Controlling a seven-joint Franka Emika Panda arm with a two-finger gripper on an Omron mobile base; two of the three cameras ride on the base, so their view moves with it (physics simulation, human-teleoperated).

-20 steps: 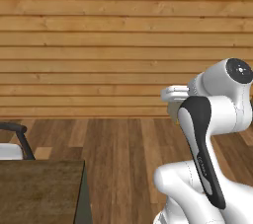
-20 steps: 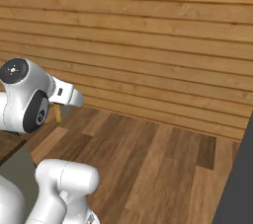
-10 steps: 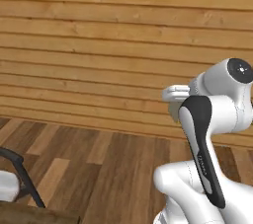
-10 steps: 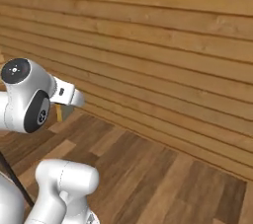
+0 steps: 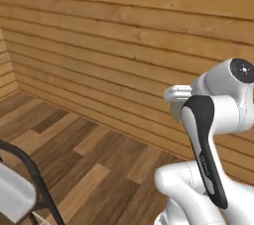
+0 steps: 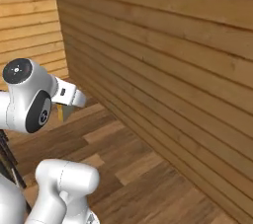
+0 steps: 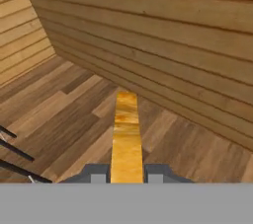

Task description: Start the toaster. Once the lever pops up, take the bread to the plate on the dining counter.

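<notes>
My gripper (image 7: 127, 177) is shut on the bread (image 7: 126, 134), a pale-tan slice with a golden-brown crust. In the hand view I see it edge-on, standing up between the two dark fingertips (image 7: 98, 176). In the right base view the bread (image 6: 60, 114) pokes out below the white hand, where the gripper (image 6: 63, 107) is held high over the floor. The left base view has the hand (image 5: 177, 93) beside the arm's upper joint. The toaster, lever, plate and dining counter are out of view.
A wall of horizontal wooden planks (image 5: 124, 45) runs close ahead and meets a side wall in a corner (image 6: 55, 30). Below is wood-plank floor (image 5: 99, 164). A black-framed chair with a pale seat (image 5: 20, 189) stands at the lower left, and its dark legs (image 7: 12, 154) appear in the hand view.
The whole picture has shifted, so the base has turned or driven. The dark slab at the lower left has left the frame and a wall corner has come in. The arm's pose and grip are unchanged.
</notes>
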